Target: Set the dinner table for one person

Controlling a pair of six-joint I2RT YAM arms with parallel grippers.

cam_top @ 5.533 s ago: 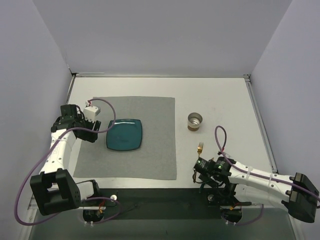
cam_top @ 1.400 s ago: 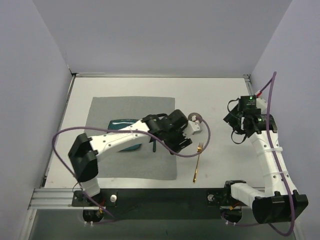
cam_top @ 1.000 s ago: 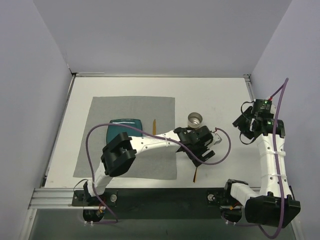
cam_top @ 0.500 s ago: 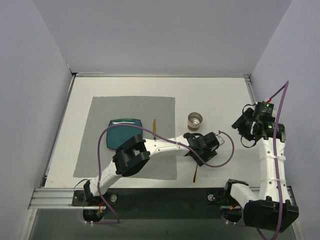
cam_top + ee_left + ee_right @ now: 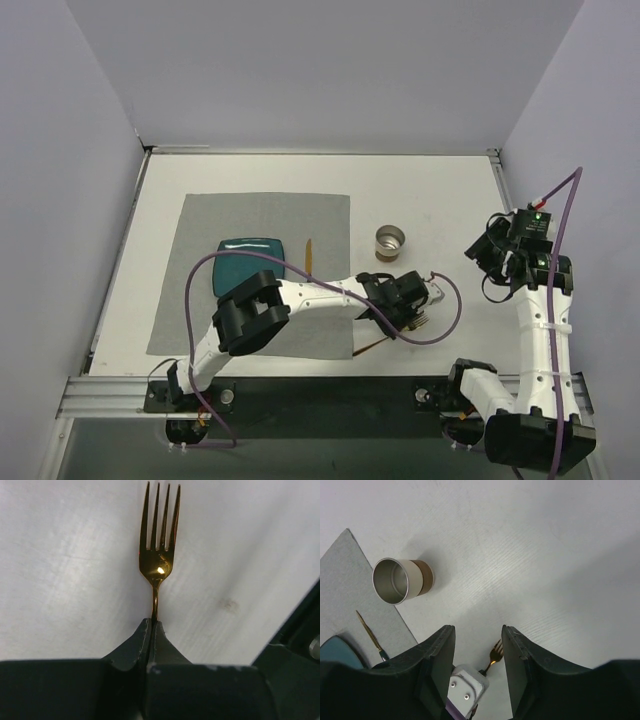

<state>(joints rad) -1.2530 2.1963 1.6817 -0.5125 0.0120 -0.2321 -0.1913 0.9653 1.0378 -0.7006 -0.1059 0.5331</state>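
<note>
The gold fork (image 5: pixel 159 565) lies on the white dinner table (image 5: pixel 440 190), and my left gripper (image 5: pixel 152 625) is shut on its thin neck just below the tines. In the top view my left gripper (image 5: pixel 408 312) is low over the table right of the grey mat (image 5: pixel 260 215), with the fork's handle (image 5: pixel 368 347) sticking out to the lower left. My right gripper (image 5: pixel 495 255) hangs open and holds nothing, high at the right. From the right wrist view, the right gripper (image 5: pixel 477 632) looks down on the fork (image 5: pixel 493 652).
A teal square plate (image 5: pixel 240 260) sits on the mat, partly under my left arm. A gold knife (image 5: pixel 308 252) lies on the mat's right part. A metal cup (image 5: pixel 390 241) stands on the table just past the mat's right edge.
My left gripper has closed on the fork. The fork has swung, its tines now pointing right and its handle toward the lower left. The right arm has barely moved.
</note>
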